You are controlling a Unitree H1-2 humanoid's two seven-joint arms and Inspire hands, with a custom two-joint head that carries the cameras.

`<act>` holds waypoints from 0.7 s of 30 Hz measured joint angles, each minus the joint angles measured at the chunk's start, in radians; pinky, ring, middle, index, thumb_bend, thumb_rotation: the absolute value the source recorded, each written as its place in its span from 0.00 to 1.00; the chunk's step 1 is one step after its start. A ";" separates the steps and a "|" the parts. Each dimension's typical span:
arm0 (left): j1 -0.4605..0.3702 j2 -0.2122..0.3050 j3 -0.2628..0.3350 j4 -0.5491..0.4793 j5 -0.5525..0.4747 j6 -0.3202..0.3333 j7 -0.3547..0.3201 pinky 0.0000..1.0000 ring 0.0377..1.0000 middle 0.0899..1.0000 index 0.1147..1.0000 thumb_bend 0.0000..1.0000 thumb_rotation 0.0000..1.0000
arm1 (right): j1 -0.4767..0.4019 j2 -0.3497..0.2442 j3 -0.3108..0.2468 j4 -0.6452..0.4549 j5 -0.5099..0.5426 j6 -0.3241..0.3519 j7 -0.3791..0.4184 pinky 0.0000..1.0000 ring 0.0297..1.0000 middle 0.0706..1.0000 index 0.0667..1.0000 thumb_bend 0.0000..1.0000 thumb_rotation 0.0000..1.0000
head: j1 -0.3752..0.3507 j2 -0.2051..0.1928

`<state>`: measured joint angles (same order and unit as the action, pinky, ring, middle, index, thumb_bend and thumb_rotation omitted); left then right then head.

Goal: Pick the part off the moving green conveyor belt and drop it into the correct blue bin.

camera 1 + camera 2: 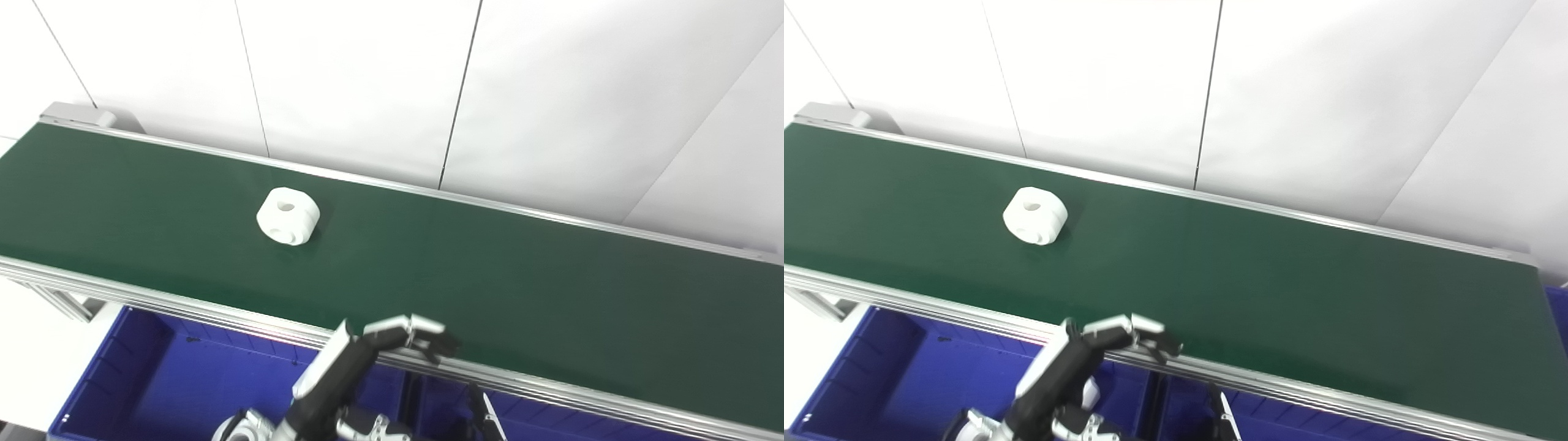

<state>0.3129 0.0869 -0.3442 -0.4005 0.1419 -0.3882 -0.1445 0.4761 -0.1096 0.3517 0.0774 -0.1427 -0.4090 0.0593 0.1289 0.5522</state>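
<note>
time the reach to the part

the white part point(288, 215) lies on the green belt point(490, 275), left of centre and well apart from the left hand point(392, 343). that hand hovers over the belt's near rail point(551, 392), fingers point(429, 331) curled forward but apart, holding nothing. the right hand is barely in view at the bottom edge; i cannot tell its state. blue bins point(153, 380) sit below the rail. judging from this, the reach should meet the part from above, fingers spread wide around its round body, closing only once it is between them.
</note>
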 measured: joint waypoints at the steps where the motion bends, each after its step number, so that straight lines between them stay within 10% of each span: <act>1: -0.033 -0.001 0.028 -0.005 0.010 0.009 0.006 0.51 0.59 0.59 0.59 1.00 0.29 | -0.003 0.001 0.000 0.001 0.004 0.000 0.000 1.00 1.00 1.00 1.00 0.92 0.98 | 0.005 -0.006; 7: -0.251 0.019 0.142 0.073 0.211 -0.016 0.029 0.57 0.63 0.63 0.64 0.98 0.39 | -0.016 0.005 -0.003 0.031 0.016 -0.001 0.006 1.00 0.98 1.00 1.00 0.95 0.98 | -0.005 -0.015; 13: -0.419 0.143 0.146 0.135 0.538 -0.050 0.020 0.64 0.66 0.64 0.63 0.94 0.35 | -0.019 0.027 -0.012 0.056 0.031 -0.001 0.011 1.00 0.94 1.00 1.00 0.92 0.97 | -0.009 -0.021; 21: -0.604 0.227 0.141 0.224 0.651 0.010 -0.075 0.53 0.61 0.62 0.60 0.97 0.22 | -0.037 0.028 -0.017 0.068 0.039 -0.001 0.022 1.00 0.94 1.00 1.00 0.91 0.97 | -0.006 -0.026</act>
<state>-0.2913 0.3142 -0.2036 -0.1761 0.7933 -0.3779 -0.2192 0.4387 -0.0815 0.3350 0.1451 -0.1034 -0.4099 0.0816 0.1227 0.5262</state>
